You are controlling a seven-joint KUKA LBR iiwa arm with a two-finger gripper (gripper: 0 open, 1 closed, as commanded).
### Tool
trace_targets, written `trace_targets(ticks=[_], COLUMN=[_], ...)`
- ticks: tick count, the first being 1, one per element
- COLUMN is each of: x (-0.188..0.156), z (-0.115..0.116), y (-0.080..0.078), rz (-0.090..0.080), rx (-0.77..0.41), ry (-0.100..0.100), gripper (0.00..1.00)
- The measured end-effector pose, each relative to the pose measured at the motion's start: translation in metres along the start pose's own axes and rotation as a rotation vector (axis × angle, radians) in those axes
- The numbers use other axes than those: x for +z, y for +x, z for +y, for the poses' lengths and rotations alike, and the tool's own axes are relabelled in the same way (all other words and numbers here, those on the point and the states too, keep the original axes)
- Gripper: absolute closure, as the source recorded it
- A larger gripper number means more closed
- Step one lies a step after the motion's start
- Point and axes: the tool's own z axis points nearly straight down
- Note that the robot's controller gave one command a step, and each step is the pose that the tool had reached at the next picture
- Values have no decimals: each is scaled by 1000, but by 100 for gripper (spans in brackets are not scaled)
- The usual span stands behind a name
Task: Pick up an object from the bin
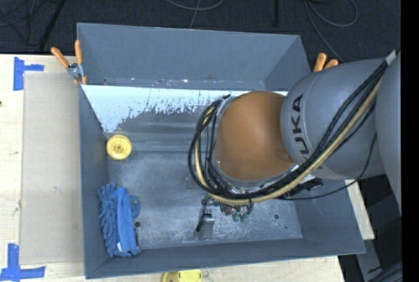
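Note:
My gripper [205, 224] hangs low over the bin floor near the front wall, right of the middle, mostly covered by the arm above it. Nothing loose lies under it. A blue shaggy cloth [118, 220], bunched into a long strip, lies in the front left corner, well to the gripper's left. A small yellow round disc [119, 147] rests flat near the left wall, further back than the cloth.
The arm with its orange dome and looped cables covers the right half of the bin. Bare grey floor lies between the cloth and the gripper.

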Motion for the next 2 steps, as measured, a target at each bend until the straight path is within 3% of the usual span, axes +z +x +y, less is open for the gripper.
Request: trace_targets(ticks=[1, 2], x=[-20, -20], z=[-43, -77], y=[-22, -28], rz=[0, -6], rx=[-61, -28], ry=[-1, 2], gripper=[0, 0])
